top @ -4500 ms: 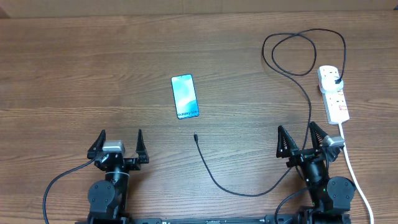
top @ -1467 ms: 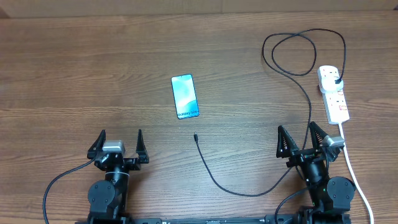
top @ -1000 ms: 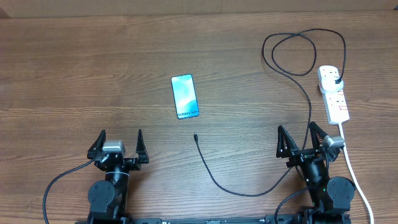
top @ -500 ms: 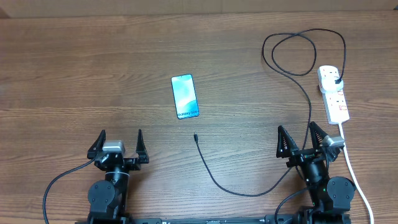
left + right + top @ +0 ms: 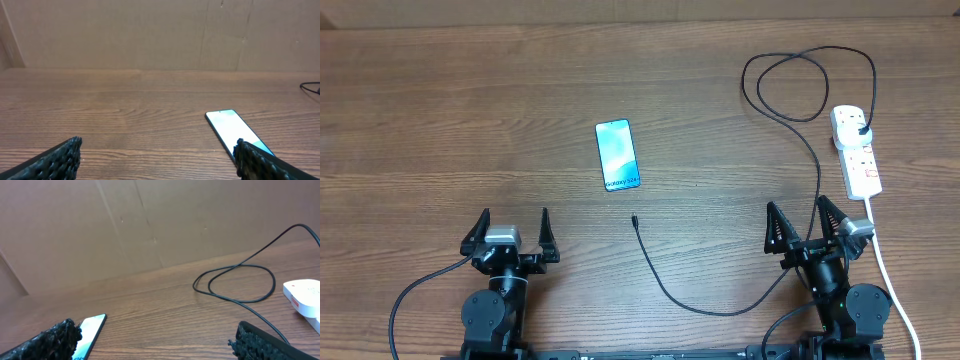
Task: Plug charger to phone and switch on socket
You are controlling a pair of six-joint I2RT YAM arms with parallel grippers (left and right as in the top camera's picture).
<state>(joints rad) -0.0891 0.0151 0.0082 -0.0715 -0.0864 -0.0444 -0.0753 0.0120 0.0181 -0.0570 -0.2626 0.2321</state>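
The phone (image 5: 617, 154) lies flat at mid-table, screen up, also visible as the phone (image 5: 232, 131) and the phone (image 5: 90, 329) in the wrist views. The charger cable (image 5: 670, 290) runs from its loose tip (image 5: 633, 219) below the phone, curves right, loops at the back and ends in a black plug (image 5: 861, 130) seated in the socket (image 5: 856, 152) at the right. The charger loop (image 5: 235, 282) and the socket end (image 5: 303, 295) show in the right wrist view. My left gripper (image 5: 513, 228) and right gripper (image 5: 802, 222) both stand open and empty near the front edge.
A thick white cord (image 5: 890, 282) trails from the socket toward the front right. A cardboard wall (image 5: 160, 32) backs the wooden table (image 5: 470, 120).
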